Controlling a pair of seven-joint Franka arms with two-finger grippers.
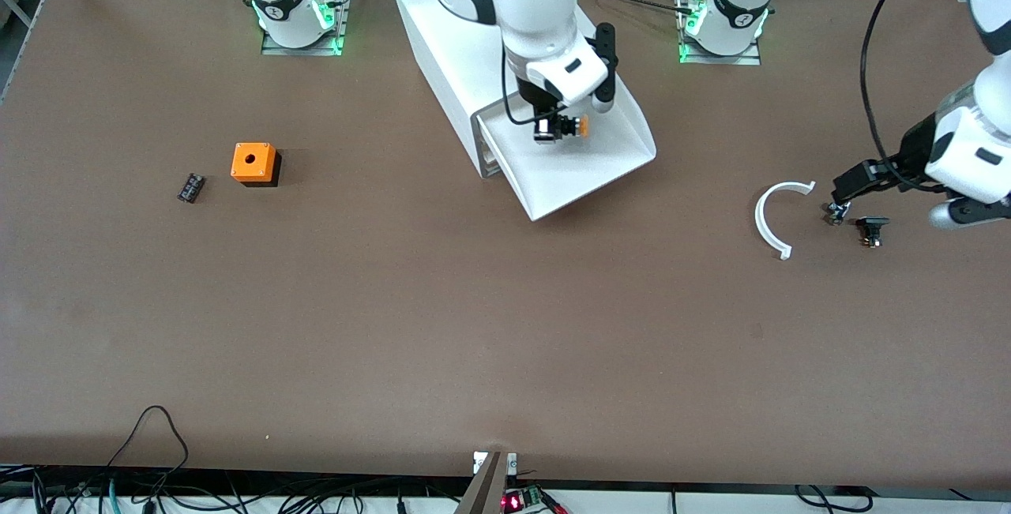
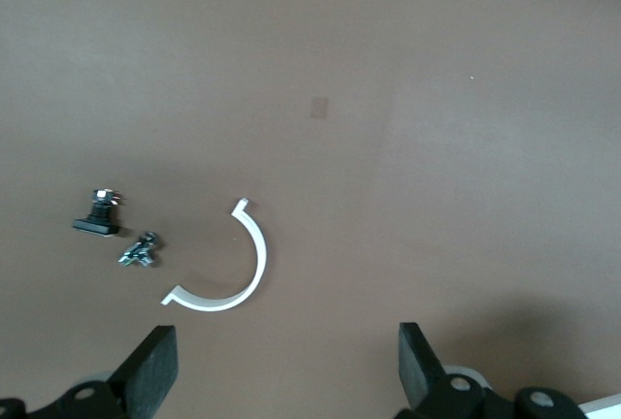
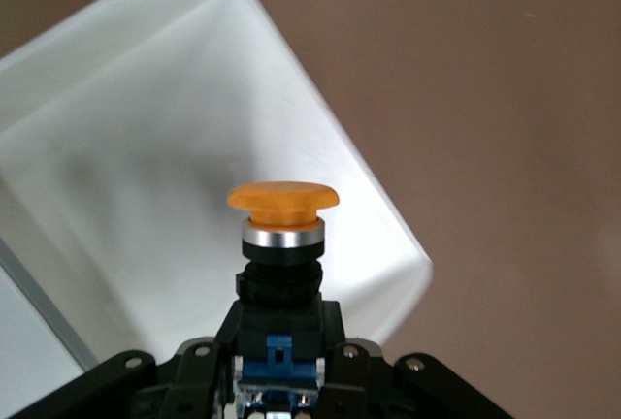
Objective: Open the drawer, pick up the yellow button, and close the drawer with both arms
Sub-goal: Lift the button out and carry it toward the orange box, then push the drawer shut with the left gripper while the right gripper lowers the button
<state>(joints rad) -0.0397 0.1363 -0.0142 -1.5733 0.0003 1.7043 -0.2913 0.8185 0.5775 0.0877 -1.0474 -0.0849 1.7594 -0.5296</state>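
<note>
Our right gripper (image 1: 550,129) points down and its fingers are squeezed tight on the button (image 1: 573,126). Our left gripper (image 1: 853,218) waits high, with its fingers (image 2: 150,372) spread wide apart.

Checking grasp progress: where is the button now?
The button sits clamped in the right end effector, over the open white drawer at mid-table; the right wrist view shows its orange cap pointing away.

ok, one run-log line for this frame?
drawer: open | right gripper: shut on button, over drawer | left gripper: open, waiting over table by white arc | next: close drawer
</note>
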